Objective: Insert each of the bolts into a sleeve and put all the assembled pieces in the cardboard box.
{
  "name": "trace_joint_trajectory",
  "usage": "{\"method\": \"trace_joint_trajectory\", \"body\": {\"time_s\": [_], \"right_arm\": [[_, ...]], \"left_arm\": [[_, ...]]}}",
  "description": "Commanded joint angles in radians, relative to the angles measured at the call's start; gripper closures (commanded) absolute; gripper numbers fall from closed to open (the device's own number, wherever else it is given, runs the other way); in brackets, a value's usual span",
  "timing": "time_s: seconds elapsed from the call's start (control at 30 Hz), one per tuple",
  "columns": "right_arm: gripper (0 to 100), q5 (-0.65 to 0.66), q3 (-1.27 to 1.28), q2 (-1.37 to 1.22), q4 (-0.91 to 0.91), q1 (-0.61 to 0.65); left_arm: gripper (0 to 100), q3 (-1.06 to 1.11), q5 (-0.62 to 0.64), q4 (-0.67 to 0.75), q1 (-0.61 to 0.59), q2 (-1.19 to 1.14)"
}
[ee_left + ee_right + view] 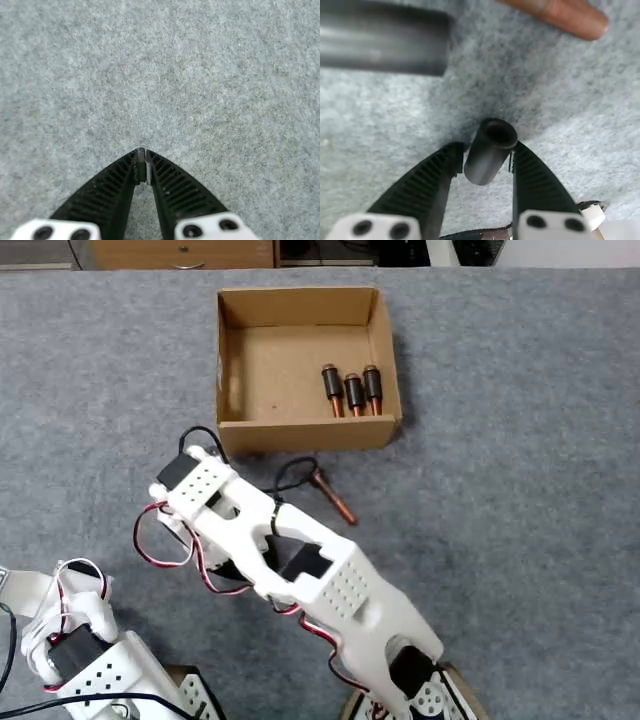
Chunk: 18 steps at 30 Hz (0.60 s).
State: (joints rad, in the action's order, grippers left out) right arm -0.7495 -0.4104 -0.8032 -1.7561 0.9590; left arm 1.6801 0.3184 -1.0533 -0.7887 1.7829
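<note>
Right gripper (486, 150) is part open around the first sleeve (487, 157): a short black tube, matte, smooth wall. Its open bore faces the wrist camera and its body is tilted between the two ribbed black fingers (427, 185). Both fingers are still open around it, one on each side.

The second sleeve (380, 42) is the same black tube type. It lies on its side on the grey felt of the desk (520, 490), beyond the first one and apart from it.

The loose bolt (333, 497) is copper-coloured, with a slim shank and a wider, darker head. It lies flat on the desk just off the near wall of the cardboard box (300, 435), not touching it. In the right wrist view its shank end sits beyond the fingertips, apart from both sleeves.

The box is open-topped and stands mid-desk toward the far edge. Three assembled pieces (352, 390) lie side by side in its near-right corner. Each has a black sleeve at the far end and copper sticking out toward the near wall.

Left gripper (141, 155) is closed on nothing, tips touching, over bare felt. That arm is folded at the near-left corner of the desk.
</note>
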Motion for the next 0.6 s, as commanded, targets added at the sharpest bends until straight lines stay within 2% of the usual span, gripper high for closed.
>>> {"method": "trace_joint_trajectory", "body": {"time_s": [0.0,0.27,0.33,0.43,0.57], "right_arm": [[84.6,-0.002,-0.053,0.002,-0.018,-0.013],[84.7,-0.002,-0.05,0.002,-0.02,-0.025],[87.8,-0.002,-0.05,0.002,-0.02,-0.03],[99.8,-0.002,-0.051,0.001,-0.018,-0.047],[98.4,-0.002,-0.05,0.001,-0.018,-0.056]], "left_arm": [[98,0.012,0.002,0.002,-0.006,0.005],[98,0.012,0.002,0.002,-0.006,0.005],[98,0.012,0.002,0.002,-0.006,0.005],[98,0.012,0.002,0.002,-0.006,0.005],[98,0.012,0.002,0.0,-0.006,0.005]]}}
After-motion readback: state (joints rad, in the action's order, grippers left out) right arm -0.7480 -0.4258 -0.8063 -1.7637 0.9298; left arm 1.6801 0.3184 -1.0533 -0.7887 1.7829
